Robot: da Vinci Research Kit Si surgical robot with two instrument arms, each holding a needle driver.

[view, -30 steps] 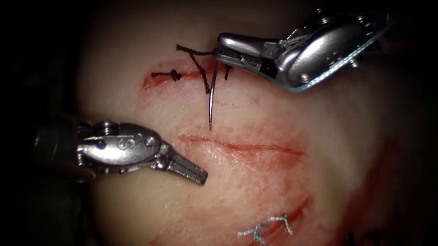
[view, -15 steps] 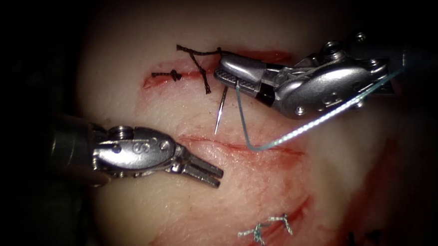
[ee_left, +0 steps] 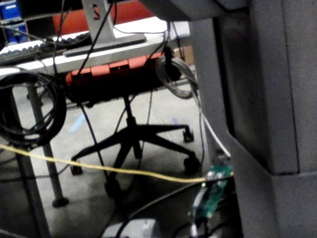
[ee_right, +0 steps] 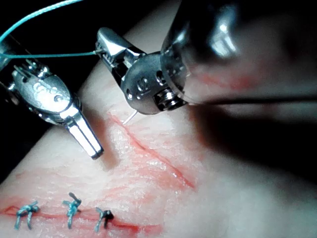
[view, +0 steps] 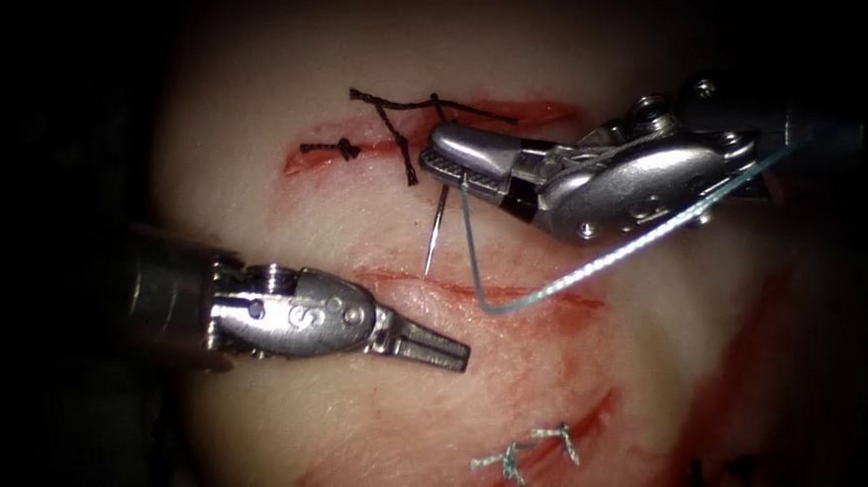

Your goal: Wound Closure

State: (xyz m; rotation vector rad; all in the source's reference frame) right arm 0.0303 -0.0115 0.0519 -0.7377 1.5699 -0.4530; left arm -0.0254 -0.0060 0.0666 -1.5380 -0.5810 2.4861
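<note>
Right pincer (view: 455, 170) clenched on needle (view: 433, 236) near its tail, needle hanging toward 6 o'clock above cut (view: 471, 290), outside tissue (view: 566, 379), left pincer (view: 443, 349) clenched, empty, at needle's 6 o'clock.

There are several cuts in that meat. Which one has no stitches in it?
The middle cut in the tissue, under the needle held by the right tool. The upper cut has dark stitches, the lower cut pale ones.

The endoscope looks down from above and in front, close on the pale pink tissue (view: 566, 379). The right wrist camera, very near, faces along its shaft; both share the open red cut (view: 481, 292) (ee_right: 153, 156). The left wrist camera faces a black office chair (ee_left: 130, 144).
</note>
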